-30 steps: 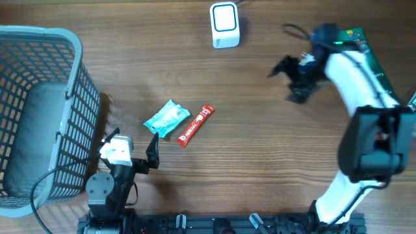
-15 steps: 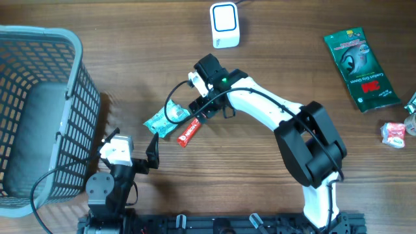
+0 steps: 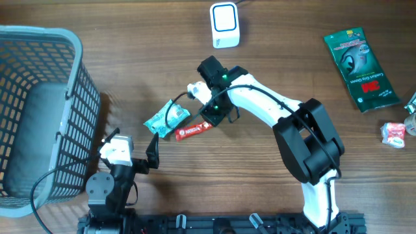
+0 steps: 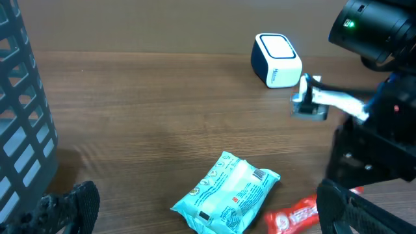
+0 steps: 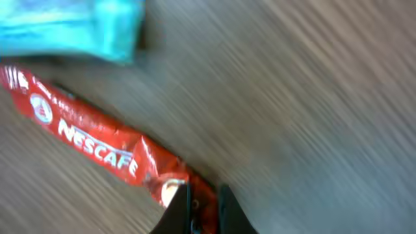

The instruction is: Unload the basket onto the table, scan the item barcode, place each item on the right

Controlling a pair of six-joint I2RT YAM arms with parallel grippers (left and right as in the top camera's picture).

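Observation:
A red Nescafe stick (image 3: 192, 132) lies on the wooden table beside a teal snack packet (image 3: 166, 119). My right gripper (image 3: 209, 123) is shut on the stick's right end; in the right wrist view the fingers pinch the red stick (image 5: 91, 140) at its near end, gripper (image 5: 203, 198), with the teal packet (image 5: 71, 26) at the top left. The white barcode scanner (image 3: 225, 25) stands at the table's back. My left gripper (image 3: 135, 148) rests open near the front edge, nothing in it. Its wrist view shows the teal packet (image 4: 231, 195), the stick (image 4: 296, 218) and the scanner (image 4: 276, 60).
A grey mesh basket (image 3: 39, 117) stands at the left. A green packet (image 3: 361, 58) lies at the back right, with a small wrapped item (image 3: 393, 133) at the right edge. The right arm (image 4: 377, 97) fills the right of the left wrist view.
The right arm swung from the far right to the middle, went down over the red stick and shut on its end; the stick now lies flatter, turned clockwise. The left arm stayed still.

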